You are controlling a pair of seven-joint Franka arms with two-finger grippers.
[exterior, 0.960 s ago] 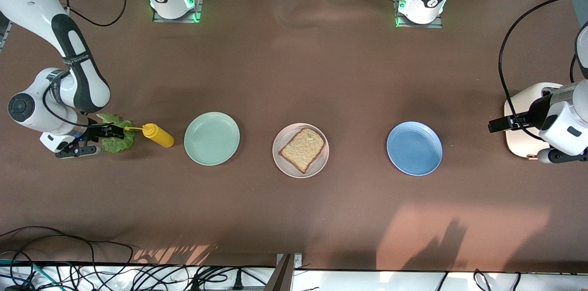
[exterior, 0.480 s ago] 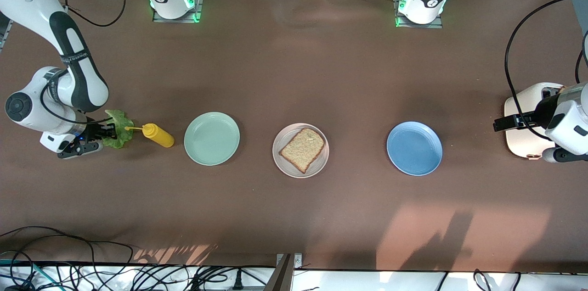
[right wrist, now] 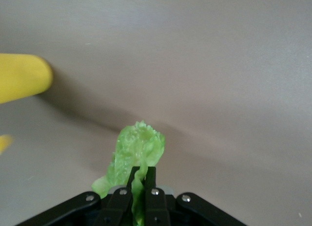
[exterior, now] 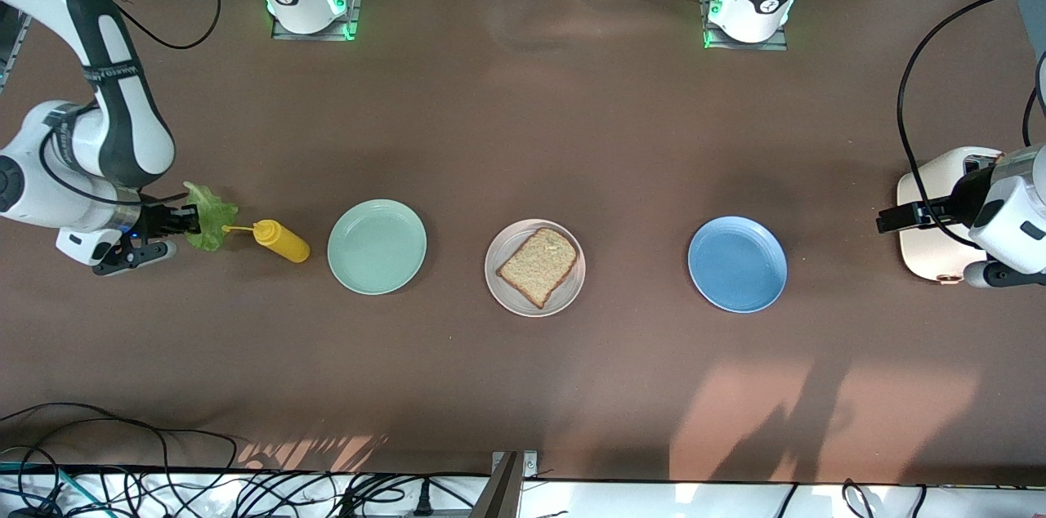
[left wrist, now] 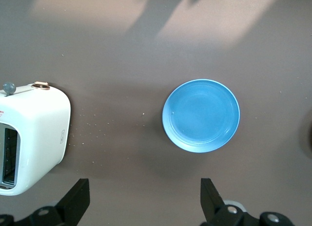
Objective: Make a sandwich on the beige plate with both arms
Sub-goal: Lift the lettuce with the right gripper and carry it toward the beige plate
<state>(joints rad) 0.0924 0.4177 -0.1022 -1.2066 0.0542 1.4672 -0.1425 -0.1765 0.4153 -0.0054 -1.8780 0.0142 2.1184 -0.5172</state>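
Note:
A single slice of brown bread (exterior: pixel 539 265) lies on the beige plate (exterior: pixel 509 289) at the table's middle. My right gripper (exterior: pixel 181 221) is shut on a ruffled green lettuce leaf (exterior: pixel 207 217), lifted off the table at the right arm's end; the right wrist view shows the lettuce leaf (right wrist: pixel 139 150) pinched between the right gripper's (right wrist: pixel 140 171) black fingers. My left gripper (exterior: pixel 889 221) hangs open beside the white toaster (exterior: pixel 932 212). In the left wrist view the left gripper (left wrist: pixel 145 197) has its fingers wide apart over bare table.
A yellow squeeze bottle (exterior: pixel 279 240) lies next to the lettuce, toward the mint-green plate (exterior: pixel 377 246). A blue plate (exterior: pixel 737 263) sits between the beige plate and the toaster. In the left wrist view the blue plate (left wrist: pixel 201 115) and toaster (left wrist: pixel 34 133) show. Cables run along the table's near edge.
My right gripper closed on the lettuce leaf and raised it off the table, pulling slightly away from the bottle. The left gripper held still beside the toaster and stays open.

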